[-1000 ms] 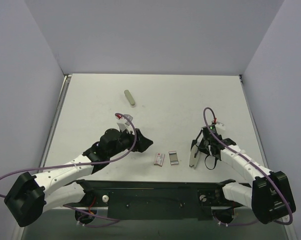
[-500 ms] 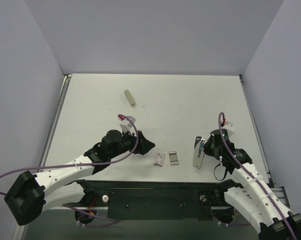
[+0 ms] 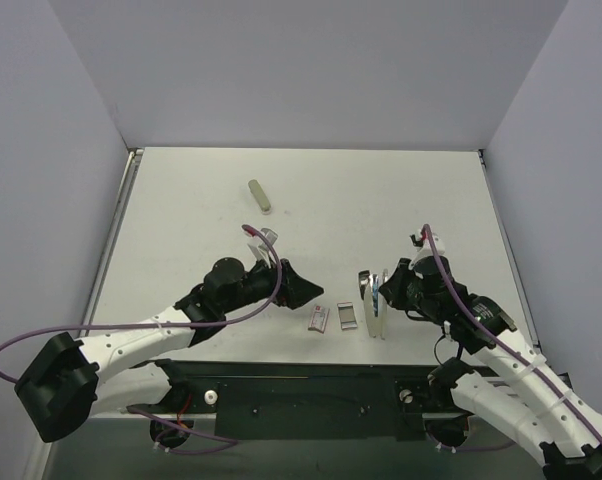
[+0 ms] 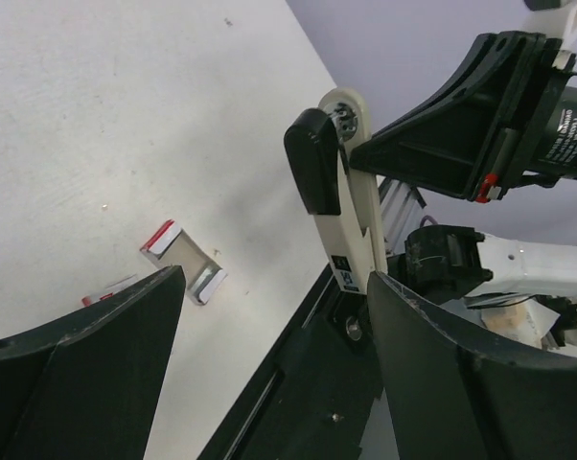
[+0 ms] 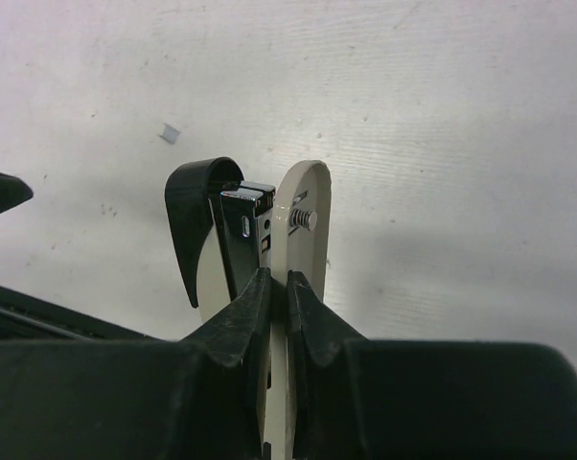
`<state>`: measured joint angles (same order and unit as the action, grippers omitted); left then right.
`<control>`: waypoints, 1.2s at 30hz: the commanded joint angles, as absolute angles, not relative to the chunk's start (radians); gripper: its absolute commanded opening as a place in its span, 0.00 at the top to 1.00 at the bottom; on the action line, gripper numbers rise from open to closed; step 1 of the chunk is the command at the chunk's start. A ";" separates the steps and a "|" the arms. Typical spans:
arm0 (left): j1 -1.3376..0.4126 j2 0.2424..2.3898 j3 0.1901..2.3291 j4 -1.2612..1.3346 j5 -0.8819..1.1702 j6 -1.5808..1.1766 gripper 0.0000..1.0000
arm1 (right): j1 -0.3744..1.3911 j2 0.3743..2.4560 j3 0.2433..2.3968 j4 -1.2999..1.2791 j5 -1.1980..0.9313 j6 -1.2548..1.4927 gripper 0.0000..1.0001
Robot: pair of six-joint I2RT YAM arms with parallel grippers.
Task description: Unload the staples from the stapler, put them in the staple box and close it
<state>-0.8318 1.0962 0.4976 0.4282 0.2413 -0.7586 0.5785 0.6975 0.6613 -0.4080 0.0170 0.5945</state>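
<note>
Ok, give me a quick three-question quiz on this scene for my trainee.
1. True or false: the left gripper is open.
2. The right gripper is shut on: A a pen, B the stapler, C nothing.
3. How many small flat pieces lie on the table between the grippers?
Key: 1 true; 2 B; 3 two.

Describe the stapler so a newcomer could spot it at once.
Above the table, find the right hand near the front edge. The stapler is clamped in it: cream and black with a chrome channel, unlike the plain olive bar farther back.
</note>
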 commanded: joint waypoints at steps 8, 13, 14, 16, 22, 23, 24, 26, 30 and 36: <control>-0.867 1.153 0.494 0.729 0.292 -0.879 0.11 | 0.637 0.704 0.759 -0.273 -0.071 0.638 1.00; -0.887 1.169 0.509 0.730 0.267 -0.882 0.11 | 0.660 0.724 0.782 -0.221 -0.091 0.678 1.00; -0.893 1.169 0.512 0.735 0.259 -0.882 0.11 | 0.664 0.733 0.785 -0.215 -0.092 0.687 1.00; -0.899 1.173 0.520 0.736 0.252 -0.881 0.11 | 0.673 0.745 0.793 -0.195 -0.098 0.701 1.00; -0.914 1.183 0.529 0.747 0.233 -0.877 0.11 | 0.707 0.773 0.808 -0.155 -0.094 0.733 1.00; -0.916 1.183 0.529 0.752 0.232 -0.877 0.12 | 0.719 0.775 0.808 -0.144 -0.091 0.739 1.00; -0.916 1.183 0.531 0.752 0.226 -0.879 0.12 | 0.733 0.776 0.810 -0.138 -0.086 0.741 1.00; -0.917 1.181 0.529 0.755 0.216 -0.879 0.12 | 0.753 0.781 0.813 -0.133 -0.072 0.745 1.00; -0.919 1.175 0.523 0.769 0.193 -0.885 0.14 | 0.793 0.785 0.822 -0.121 -0.043 0.750 1.00; -0.923 1.164 0.515 0.779 0.163 -0.903 0.15 | 0.860 0.802 0.847 -0.115 -0.003 0.752 1.00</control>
